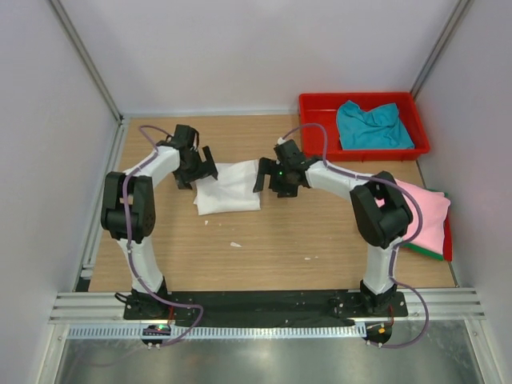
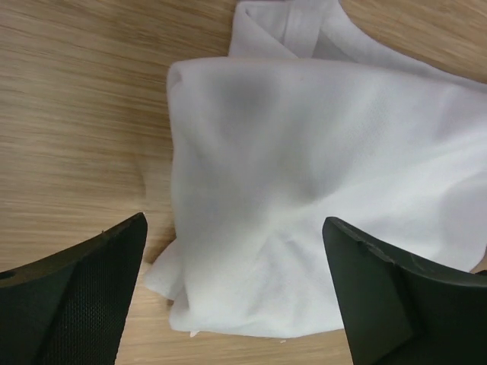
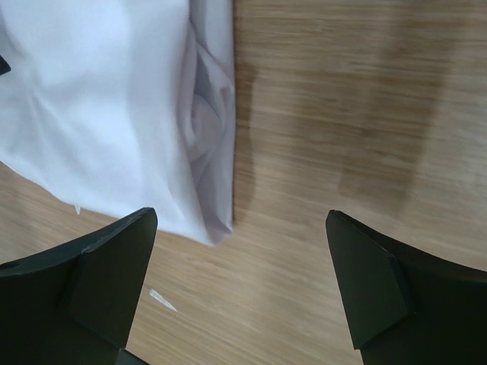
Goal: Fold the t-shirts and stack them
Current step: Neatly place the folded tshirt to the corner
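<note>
White shirt [image 1: 230,188] mid-table, roughly folded, not stacked. My left gripper [image 2: 234,223] and right gripper [image 3: 242,215] gape wide, holding nothing. Pink [image 1: 428,216] lies over green [image 1: 424,252] at right; teal [image 1: 372,124] sits crumpled in the far tray [image 1: 318,102].

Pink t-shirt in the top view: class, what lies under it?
Under the pink t-shirt, a green t-shirt peeks out at the near edge and a red strip at the right. How far either reaches underneath is covered.

Bright even light; soft shadows on table [image 3: 342,114]; wrist views blurry
</note>
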You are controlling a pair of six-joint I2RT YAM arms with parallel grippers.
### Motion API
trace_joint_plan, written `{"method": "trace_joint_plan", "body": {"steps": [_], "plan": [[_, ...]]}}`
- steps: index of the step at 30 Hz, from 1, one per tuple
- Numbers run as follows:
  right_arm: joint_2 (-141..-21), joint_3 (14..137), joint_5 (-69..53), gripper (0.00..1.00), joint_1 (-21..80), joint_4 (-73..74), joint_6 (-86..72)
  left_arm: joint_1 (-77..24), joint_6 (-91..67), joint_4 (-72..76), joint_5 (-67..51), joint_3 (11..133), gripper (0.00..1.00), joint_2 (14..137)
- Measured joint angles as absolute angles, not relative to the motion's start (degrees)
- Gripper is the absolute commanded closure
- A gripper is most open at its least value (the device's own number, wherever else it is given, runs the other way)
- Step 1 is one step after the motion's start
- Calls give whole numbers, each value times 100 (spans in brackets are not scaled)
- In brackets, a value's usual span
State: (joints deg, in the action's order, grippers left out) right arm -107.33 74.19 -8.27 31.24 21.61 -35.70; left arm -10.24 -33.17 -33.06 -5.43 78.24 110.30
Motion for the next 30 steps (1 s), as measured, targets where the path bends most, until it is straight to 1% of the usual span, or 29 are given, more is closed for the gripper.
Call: {"method": "trace_joint_plan", "body": {"steps": [7,13,16,18,21,22,24,25,26,27,30], "plan": [[-11404,7649,-926,1,3288,1315,-3938,-843,-3262,-4270,8,8272,0,10969],[-11762,7975,-797,11,3301,939,-4401,-473,-3304,-4921,38,8252,0,10311],[-11909,8138,-733,20,3326,915,-4591,-377,-3374,-5074,10,8252,0,9789],[-12066,8370,-626,24,3374,1033,-4648,-333,-3415,-5157,-32,8254,0,9461],[-12289,8770,-399,37,3472,1356,-4650,-285,-3430,-5258,-104,8272,0,9133],[-12348,8864,-327,48,3500,1435,-4641,-252,-3428,-5306,-134,8283,0,9041],[-12446,9015,-145,60,3568,1653,-4624,-193,-3424,-5387,-180,8302,0,8932],[-12466,9056,-54,78,3594,1734,-4622,-163,-3424,-5417,-202,8305,0,8897],[-12475,9078,34,90,3616,1855,-4619,-121,-3422,-5465,-231,8309,0,8862],[-12481,9078,84,99,3629,1944,-4604,-67,-3420,-5496,-261,8309,0,8842],[-12488,9144,233,99,3656,2156,-4593,91,-3417,-5568,-353,8311,0,8820]]}}
